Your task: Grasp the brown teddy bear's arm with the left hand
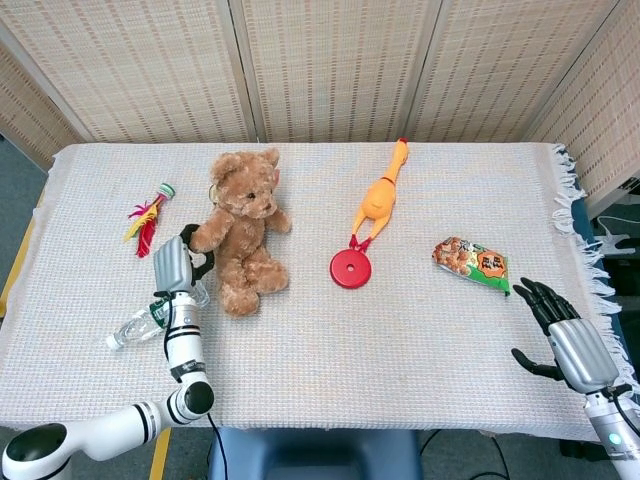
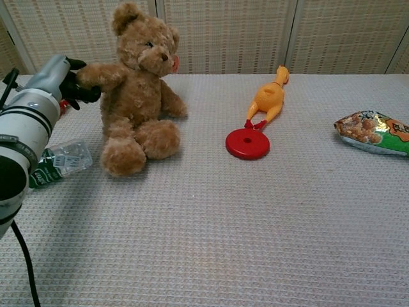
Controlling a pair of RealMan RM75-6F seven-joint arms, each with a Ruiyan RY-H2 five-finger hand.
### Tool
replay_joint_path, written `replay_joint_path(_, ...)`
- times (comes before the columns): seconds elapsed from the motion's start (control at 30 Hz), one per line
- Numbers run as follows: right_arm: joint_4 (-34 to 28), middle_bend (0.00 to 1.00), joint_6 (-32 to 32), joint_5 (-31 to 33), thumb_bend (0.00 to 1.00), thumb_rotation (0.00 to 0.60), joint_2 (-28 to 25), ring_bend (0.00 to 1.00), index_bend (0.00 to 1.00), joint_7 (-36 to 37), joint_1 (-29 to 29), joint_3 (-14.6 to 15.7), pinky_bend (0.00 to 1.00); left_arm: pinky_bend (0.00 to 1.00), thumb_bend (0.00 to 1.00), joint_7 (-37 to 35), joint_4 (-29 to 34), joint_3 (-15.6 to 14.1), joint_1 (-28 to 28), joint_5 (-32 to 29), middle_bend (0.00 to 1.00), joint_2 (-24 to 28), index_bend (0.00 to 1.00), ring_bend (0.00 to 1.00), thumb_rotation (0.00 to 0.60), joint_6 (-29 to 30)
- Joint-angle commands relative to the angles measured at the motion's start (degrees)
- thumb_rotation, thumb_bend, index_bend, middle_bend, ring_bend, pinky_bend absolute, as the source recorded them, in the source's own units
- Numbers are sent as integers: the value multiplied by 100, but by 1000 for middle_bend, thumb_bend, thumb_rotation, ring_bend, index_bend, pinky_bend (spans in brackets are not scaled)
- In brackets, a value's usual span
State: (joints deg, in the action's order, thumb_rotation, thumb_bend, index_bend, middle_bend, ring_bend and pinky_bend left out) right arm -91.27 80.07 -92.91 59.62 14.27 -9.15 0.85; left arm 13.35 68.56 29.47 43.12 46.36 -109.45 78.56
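The brown teddy bear point(image 1: 243, 230) sits upright on the left half of the table, facing the front. Its arm point(image 1: 208, 237) on the left side of the view sticks out toward my left hand point(image 1: 174, 264). The dark fingers of that hand curl around the paw. The chest view shows it closer: my left hand point(image 2: 59, 82) grips the end of the bear's arm point(image 2: 101, 75), fingers wrapped over the paw. My right hand point(image 1: 563, 326) hovers at the table's front right corner with fingers spread and nothing in it; the chest view does not show it.
A clear plastic bottle point(image 1: 140, 324) lies just under my left forearm. A red and yellow feather toy point(image 1: 148, 217) lies at the far left. A yellow rubber chicken point(image 1: 380, 197), a red disc point(image 1: 351, 268) and a snack bag point(image 1: 472, 262) lie to the right.
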Motion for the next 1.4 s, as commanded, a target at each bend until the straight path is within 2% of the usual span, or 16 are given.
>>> replay_joint_path(0.03,0,0,3,-5,152,600,-1,0,0,0,0,2,150,530,531,-196,-266,-24,-16,233,596,-135,538,492,600,64)
replay_joint_path(0.2,-6,0,-1,-2,152,600,0,0,0,-8,-1,5,150,531,531,702,267,7,-122,-546,608,140,555,492,600,-470)
replay_joint_path(0.3,-11,0,-14,12,152,600,1,0,0,-16,-6,1,150,532,531,970,440,50,-135,-809,610,221,556,492,600,-557)
replay_joint_path(0.4,-10,0,-22,26,152,600,9,0,0,-29,-11,-6,150,532,531,806,388,71,-124,-622,608,182,556,492,600,-442)
replay_joint_path(0.6,-14,0,-23,17,153,600,8,0,0,-27,-12,2,150,531,531,-102,-176,6,-91,328,601,-108,552,490,600,65)
replay_joint_path(0.67,-16,0,-21,13,152,600,7,0,0,-23,-10,6,150,531,531,-59,-211,-8,-107,293,599,-120,551,490,600,-3)
replay_joint_path(0.8,-21,0,-39,22,152,600,8,0,0,-38,-14,9,150,532,531,571,182,11,-196,-304,605,90,554,490,600,-448)
replay_joint_path(0.9,-27,0,-56,37,152,600,11,0,0,-54,-21,5,150,533,531,836,360,46,-208,-539,607,185,555,490,600,-544)
replay_joint_path(1.03,-31,0,-73,66,152,600,15,0,0,-69,-29,-8,150,533,530,729,341,61,-189,-371,605,161,554,490,600,-415)
replay_joint_path(1.23,-32,0,-74,66,152,600,13,0,0,-71,-30,-8,150,533,528,29,-47,3,-167,383,598,-28,539,488,600,-14)
replay_joint_path(1.4,-41,0,-88,75,152,600,10,0,0,-82,-32,-5,150,534,525,276,58,-87,-246,159,602,48,551,488,600,-318)
